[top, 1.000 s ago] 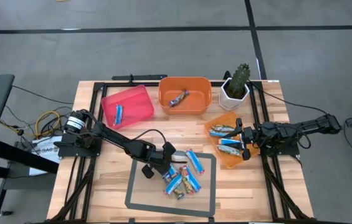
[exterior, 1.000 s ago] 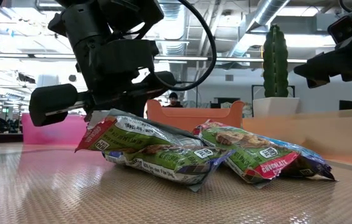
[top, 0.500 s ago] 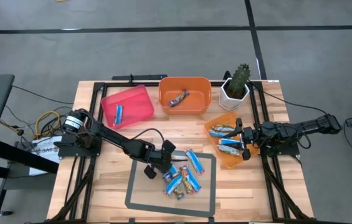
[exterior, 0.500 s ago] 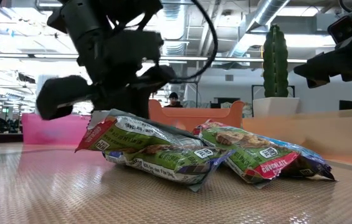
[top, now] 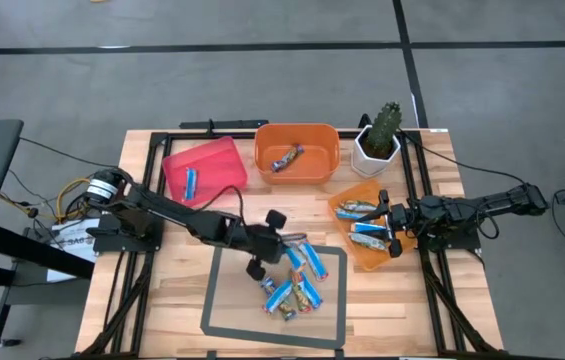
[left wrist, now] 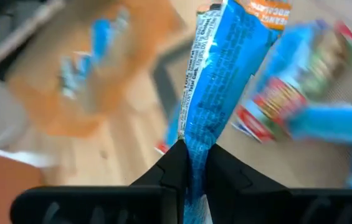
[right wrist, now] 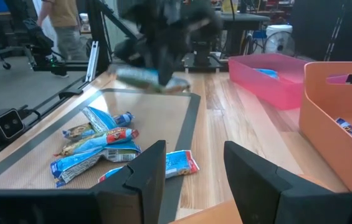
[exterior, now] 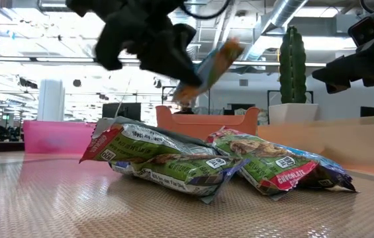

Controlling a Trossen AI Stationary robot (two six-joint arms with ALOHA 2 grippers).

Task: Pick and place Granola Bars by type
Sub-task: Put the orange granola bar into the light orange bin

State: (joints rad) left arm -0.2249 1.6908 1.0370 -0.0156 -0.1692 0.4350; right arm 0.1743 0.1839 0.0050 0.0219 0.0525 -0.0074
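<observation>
Left gripper (left wrist: pixel 191 163) clenches a shiny blue wrapped granola bar (left wrist: pixel 219 68) above the grey mat (top: pixel 224 300) — right gripper (right wrist: pixel 194 165) released, over the small orange tray.

table (top: pixel 182 290): pale wood, planked | bars (top: pixel 292 295): glossy foil wrappers | bins (top: pixel 297 150): smooth plastic

Even overhead light, soft shadows.
Motion blur smears the left gripper (exterior: pixel 173 66) and its held bar (left wrist: pixel 216 81) (background streaked too).
</observation>
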